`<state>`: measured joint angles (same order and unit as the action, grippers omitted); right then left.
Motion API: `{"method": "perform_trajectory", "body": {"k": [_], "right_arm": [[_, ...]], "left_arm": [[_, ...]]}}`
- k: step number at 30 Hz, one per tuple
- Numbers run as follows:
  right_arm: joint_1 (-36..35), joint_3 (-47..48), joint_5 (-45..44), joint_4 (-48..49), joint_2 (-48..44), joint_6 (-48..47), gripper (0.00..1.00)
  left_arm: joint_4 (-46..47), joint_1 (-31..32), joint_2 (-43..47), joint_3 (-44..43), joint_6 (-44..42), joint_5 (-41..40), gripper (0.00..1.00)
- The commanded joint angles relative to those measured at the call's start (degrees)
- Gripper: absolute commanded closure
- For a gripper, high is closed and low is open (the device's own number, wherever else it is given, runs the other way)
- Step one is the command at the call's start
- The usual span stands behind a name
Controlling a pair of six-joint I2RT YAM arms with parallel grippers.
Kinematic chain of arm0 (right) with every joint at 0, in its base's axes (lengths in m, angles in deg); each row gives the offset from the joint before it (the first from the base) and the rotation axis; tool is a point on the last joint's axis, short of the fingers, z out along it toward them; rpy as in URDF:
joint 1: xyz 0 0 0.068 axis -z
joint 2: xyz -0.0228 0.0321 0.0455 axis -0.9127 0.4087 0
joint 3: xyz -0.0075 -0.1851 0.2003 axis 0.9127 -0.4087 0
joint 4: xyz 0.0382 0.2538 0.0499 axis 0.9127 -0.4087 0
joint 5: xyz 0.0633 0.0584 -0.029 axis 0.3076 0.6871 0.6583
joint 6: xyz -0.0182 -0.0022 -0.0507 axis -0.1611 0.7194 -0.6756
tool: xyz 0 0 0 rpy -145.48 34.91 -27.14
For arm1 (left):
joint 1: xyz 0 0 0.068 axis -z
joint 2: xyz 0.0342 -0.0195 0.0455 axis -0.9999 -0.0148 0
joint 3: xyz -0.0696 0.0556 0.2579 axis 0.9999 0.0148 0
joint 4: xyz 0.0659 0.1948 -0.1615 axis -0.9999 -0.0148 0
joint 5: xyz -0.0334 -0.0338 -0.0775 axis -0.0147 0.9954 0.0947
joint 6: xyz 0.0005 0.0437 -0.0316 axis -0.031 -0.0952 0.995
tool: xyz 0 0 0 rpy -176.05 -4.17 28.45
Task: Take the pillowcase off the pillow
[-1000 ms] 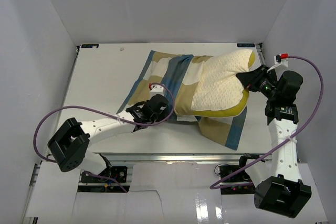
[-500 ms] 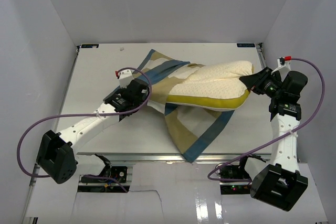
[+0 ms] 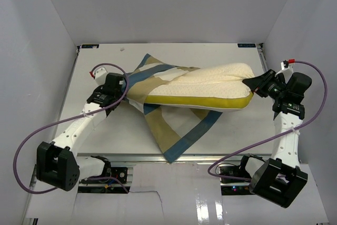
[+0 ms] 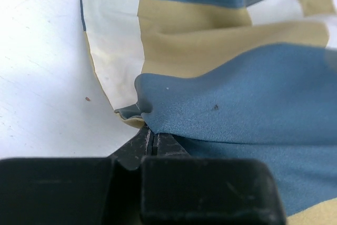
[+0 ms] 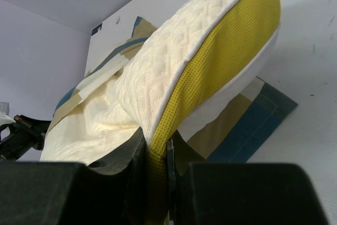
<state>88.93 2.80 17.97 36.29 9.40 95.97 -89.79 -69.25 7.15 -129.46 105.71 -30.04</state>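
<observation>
The checked pillowcase in tan, blue and white is stretched across the table, still around the left end of the pillow, with a loose flap hanging toward the front edge. The cream pillow with yellow edging is held up with its cream face upward, mostly bared at its right. My left gripper is shut on a blue fold of the pillowcase at its left end. My right gripper is shut on the pillow's yellow edge at its right end, holding it raised. Pillow and case are pulled taut between the grippers.
White table inside a white-walled box; walls stand close on the left, right and back. The table's front edge lies under the hanging flap. Purple cables loop from both arms.
My left gripper has pulled the pillowcase leftward and back, off more of the pillow. The pillow has stretched out. The right gripper has shifted slightly right.
</observation>
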Motion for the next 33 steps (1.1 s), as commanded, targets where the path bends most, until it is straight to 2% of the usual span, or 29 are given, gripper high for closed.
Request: {"method": "perform_trajectory", "body": {"k": [1,5,11,14,15,18,22,28,33], "right_arm": [[4.37,2.76,-6.70,8.53,-0.64,-0.86,0.92],[4.90,2.49,-7.67,8.44,-0.82,-0.95,0.92],[6.22,1.53,-8.28,8.53,-1.17,-1.04,0.92],[6.39,0.82,-9.51,8.61,-1.61,-0.95,0.92],[6.92,0.74,-9.77,8.61,-1.44,-0.95,0.92],[8.23,1.00,-9.86,8.53,-0.82,-0.34,0.92],[10.70,1.35,-9.69,8.70,-0.03,0.45,0.92],[13.25,1.44,-8.20,8.96,1.64,1.07,0.92],[13.34,0.56,-5.91,12.65,1.46,2.56,0.92]], "left_arm": [[-0.02,-8.99,2.55,0.31,-3.82,-3.01,1.00],[-5.55,-10.58,-1.06,-6.45,-3.74,-4.84,1.00],[-4.59,-16.28,-5.36,-11.90,-8.12,1.84,1.00],[-7.04,-19.80,-11.59,-21.29,-10.67,5.17,1.00],[-8.62,-21.55,-13.44,-27.15,-11.20,6.05,1.00],[-13.90,-23.50,-18.11,-33.34,-12.87,4.31,1.00],[-11.54,-24.65,-15.57,-34.41,-15.15,3.59,1.00],[-12.42,-24.82,-17.15,-37.58,-16.83,2.63,1.00],[-10.31,-24.65,-16.62,-34.60,-16.57,8.60,1.00]]}}
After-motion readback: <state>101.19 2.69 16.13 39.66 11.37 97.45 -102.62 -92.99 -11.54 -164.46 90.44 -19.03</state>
